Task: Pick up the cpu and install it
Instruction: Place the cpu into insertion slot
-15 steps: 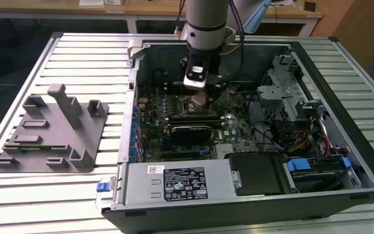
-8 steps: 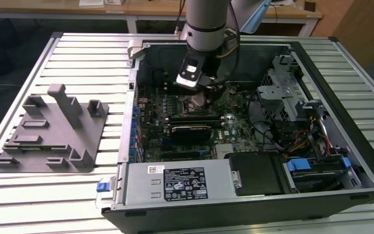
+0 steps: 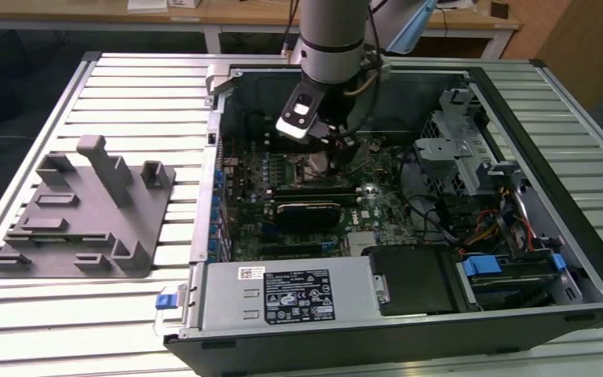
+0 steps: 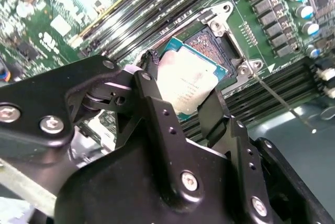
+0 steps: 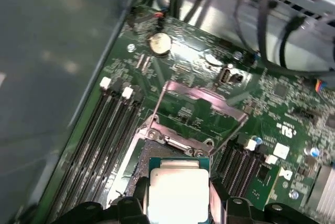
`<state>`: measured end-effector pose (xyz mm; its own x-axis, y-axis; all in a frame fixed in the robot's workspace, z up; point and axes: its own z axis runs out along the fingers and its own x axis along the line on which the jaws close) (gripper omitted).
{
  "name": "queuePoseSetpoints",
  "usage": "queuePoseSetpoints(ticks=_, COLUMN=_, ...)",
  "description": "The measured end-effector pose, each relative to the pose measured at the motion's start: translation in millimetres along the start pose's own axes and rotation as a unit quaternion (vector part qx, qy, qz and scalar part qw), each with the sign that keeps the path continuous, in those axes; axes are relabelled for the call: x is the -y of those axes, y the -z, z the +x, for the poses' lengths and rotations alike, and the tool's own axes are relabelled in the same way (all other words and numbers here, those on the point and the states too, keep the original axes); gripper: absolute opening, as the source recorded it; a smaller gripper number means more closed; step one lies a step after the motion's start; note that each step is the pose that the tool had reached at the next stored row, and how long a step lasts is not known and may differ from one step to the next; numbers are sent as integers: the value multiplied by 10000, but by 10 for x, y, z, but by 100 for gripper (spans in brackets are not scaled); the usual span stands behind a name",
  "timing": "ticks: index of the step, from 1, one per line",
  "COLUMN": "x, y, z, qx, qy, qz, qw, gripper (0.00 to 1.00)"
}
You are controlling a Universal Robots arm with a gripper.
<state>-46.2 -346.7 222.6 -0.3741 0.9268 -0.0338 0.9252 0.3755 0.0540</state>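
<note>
Slatted table [image 3: 123, 86] is carrying an open computer case [image 3: 385, 342] lying on its side. Grey fixture block [image 3: 82, 212] is sitting on the slats to the exterior view's left of the case, apart from it. Arm [image 3: 328, 39] is reaching down into the case. Case is housing a power supply [image 3: 286, 294] along the wall nearest the exterior camera and a green motherboard [image 3: 380, 208] on its floor. Gripper [image 4: 183, 90] is hanging over the board's CPU socket [image 4: 209, 41], whose load plate [image 5: 204, 96] is standing raised. Fingers [image 4: 157, 106] are clenching the cpu [image 4: 191, 85] by two opposite edges, metal plate showing in both wrist views. The cpu is sitting tilted over the socket, covering part of the pin field; contact cannot be told. Memory slots [image 5: 99, 130] are running just beside the socket.
</note>
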Motion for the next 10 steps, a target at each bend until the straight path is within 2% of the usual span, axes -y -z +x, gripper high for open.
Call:
queuePoseSetpoints(ticks=5, x=0, y=-9, z=0, qx=25, qy=-457, qz=16, qw=9990, gripper=55)
queuePoseSetpoints(ticks=8, x=1, y=-14, z=0, qx=39, qy=-725, qz=25, qw=9974, gripper=55)
queuePoseSetpoints(ticks=10, x=1, y=-18, z=1, qx=49, qy=-913, qz=31, qw=9958, gripper=55)
